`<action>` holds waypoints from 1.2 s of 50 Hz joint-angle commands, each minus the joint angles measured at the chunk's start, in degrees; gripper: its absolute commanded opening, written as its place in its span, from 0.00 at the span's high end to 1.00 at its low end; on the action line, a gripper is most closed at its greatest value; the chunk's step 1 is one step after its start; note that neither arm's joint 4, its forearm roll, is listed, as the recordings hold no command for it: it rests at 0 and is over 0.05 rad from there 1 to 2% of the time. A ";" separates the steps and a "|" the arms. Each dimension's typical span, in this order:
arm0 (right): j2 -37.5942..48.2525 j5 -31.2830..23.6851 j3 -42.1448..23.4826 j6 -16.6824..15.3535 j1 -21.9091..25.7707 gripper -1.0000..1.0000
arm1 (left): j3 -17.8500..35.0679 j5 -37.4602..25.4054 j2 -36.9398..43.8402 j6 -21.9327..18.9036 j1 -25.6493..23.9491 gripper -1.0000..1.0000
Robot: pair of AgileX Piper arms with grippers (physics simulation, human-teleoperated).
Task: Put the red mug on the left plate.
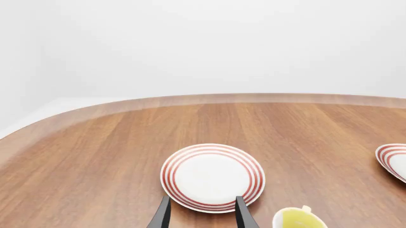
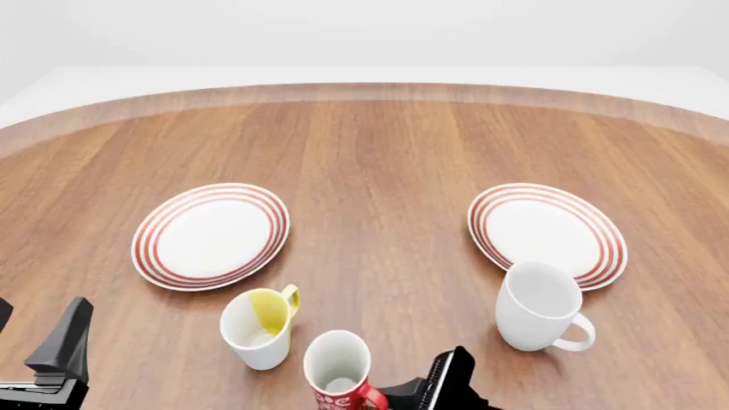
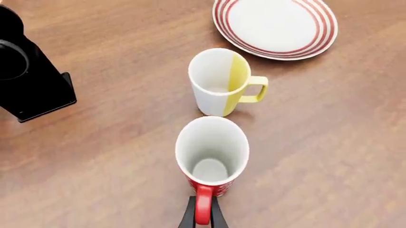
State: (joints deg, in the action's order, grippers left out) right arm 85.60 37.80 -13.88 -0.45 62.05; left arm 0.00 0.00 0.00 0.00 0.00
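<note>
1. Small tall red mug with white lettering (image 2: 340, 372) stood upright at 6 o'clock on the wooden surface (image 2: 387, 154), handle pinched by the right end effector (image 3: 202, 216).
2. Round white red-ringed left plate (image 2: 211, 236) lay toward 10 o'clock from the mug, past the white-and-yellow mug (image 2: 259, 328).
3. Left end effector (image 1: 203, 213) hung open, empty, beside that plate.

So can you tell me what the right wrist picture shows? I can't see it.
The right end effector pinches the red mug by its handle. Beyond it stand a white-and-yellow mug and the left plate, all on a wooden table.
</note>
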 commanded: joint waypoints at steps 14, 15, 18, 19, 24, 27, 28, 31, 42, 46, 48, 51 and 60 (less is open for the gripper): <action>-9.45 -6.25 -0.90 -2.75 -1.06 1.00 | 0.00 0.00 0.00 0.00 0.00 0.00; -9.46 -6.26 -0.90 -2.75 -1.06 1.00 | 0.00 0.00 0.00 0.00 0.00 0.00; -10.38 -6.30 -0.82 -3.10 -1.68 1.00 | 0.00 0.00 0.00 0.00 0.00 0.00; -10.38 -6.30 -0.82 -3.10 -1.68 1.00 | 0.00 0.00 0.00 0.00 0.00 0.00; -11.88 -6.42 -0.99 -3.88 -2.28 1.00 | 0.00 0.00 0.00 0.00 0.00 0.00; -12.38 -6.80 -1.26 -4.27 -2.51 1.00 | 0.00 0.00 0.00 0.00 0.00 0.00; -12.48 -6.89 -1.37 -4.40 -2.57 1.00 | 0.00 0.00 0.00 0.00 0.00 0.00; -13.02 -7.31 -1.80 -4.75 -2.85 1.00 | 0.00 0.00 0.00 0.00 0.00 0.00; -12.63 -6.64 -3.11 -5.91 -3.70 1.00 | 0.00 0.00 0.00 0.00 0.00 0.00; -12.81 -6.91 -3.94 -6.73 -4.46 1.00 | 0.00 0.00 0.00 0.00 0.00 0.00; -13.00 -6.77 -4.19 -7.33 -5.28 1.00 | 0.00 0.00 0.00 0.00 0.00 0.00; -12.97 -6.63 -4.48 -7.69 -5.49 1.00 | 0.00 0.00 0.00 0.00 0.00 0.00; -12.17 -6.84 -7.02 -8.19 -6.84 1.00 | 0.00 0.00 0.00 0.00 0.00 0.00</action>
State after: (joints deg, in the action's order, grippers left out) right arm 73.04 31.04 -18.51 -7.91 56.75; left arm 0.00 0.00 0.00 0.00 0.00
